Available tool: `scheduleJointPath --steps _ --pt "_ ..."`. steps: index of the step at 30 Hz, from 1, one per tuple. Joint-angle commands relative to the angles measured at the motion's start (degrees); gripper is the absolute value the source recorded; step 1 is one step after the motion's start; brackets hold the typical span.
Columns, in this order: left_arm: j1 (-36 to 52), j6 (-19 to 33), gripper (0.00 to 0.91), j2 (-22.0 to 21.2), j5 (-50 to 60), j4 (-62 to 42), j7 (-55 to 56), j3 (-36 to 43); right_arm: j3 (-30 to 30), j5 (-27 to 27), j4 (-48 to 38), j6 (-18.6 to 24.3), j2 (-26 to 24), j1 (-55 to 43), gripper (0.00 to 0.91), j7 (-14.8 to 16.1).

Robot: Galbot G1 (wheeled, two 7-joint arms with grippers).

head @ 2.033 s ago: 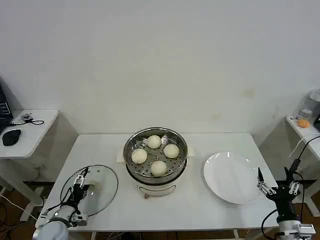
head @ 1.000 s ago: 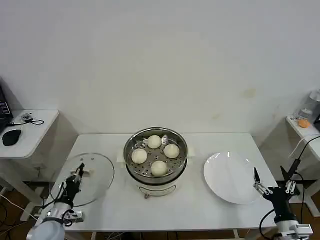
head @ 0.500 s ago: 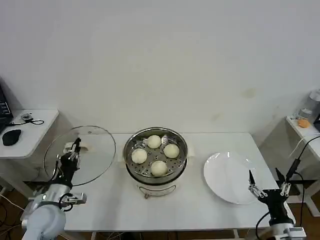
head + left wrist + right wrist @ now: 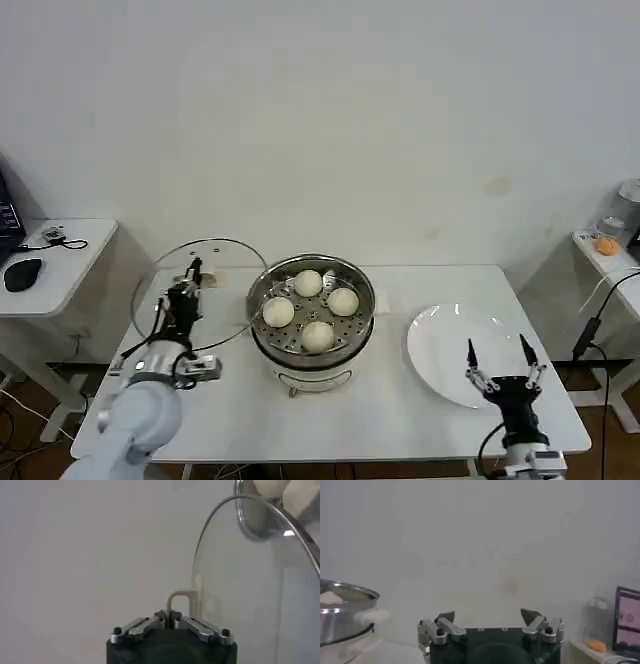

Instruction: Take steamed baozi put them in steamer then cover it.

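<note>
The left gripper (image 4: 187,283), jaws clamped on the pale handle, holds the round glass cover (image 4: 200,293) tilted beside the shiny perforated steamer (image 4: 311,305) with four smooth baozi (image 4: 318,336), while the right gripper (image 4: 499,367) hangs open-jawed near the plate (image 4: 445,340).

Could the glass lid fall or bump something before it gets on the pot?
Maybe. The left gripper pinches the cover only by its small handle, tilted in the air, so it might swing or slip. Its rim is close to the steamer and could knock it or land crooked over the steamed baozi.
</note>
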State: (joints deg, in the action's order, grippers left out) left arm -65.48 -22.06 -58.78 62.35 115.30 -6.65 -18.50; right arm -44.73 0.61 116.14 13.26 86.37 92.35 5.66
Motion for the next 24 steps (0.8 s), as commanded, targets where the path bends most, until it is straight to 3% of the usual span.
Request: scheduleJointPath --steps 1,10,24 --pt "8.6 -6.7 0.0 -6.6 10.4 -1.1 -8.7 10.9 4.8 7.0 -1.1 -0.3 4.1 -0.8 0.907 -1.5" --pt "9.9 -6.2 0.0 -17.4 19.0 -4.4 -10.4 16.7 4.6 6.9 -1.7 -0.4 4.0 -1.3 0.907 -1.6" --pt "13.4 -6.3 0.0 -22.7 20.7 -10.0 -10.3 20.3 5.8 7.6 -3.0 0.0 4.1 -1.4 0.907 -1.6"
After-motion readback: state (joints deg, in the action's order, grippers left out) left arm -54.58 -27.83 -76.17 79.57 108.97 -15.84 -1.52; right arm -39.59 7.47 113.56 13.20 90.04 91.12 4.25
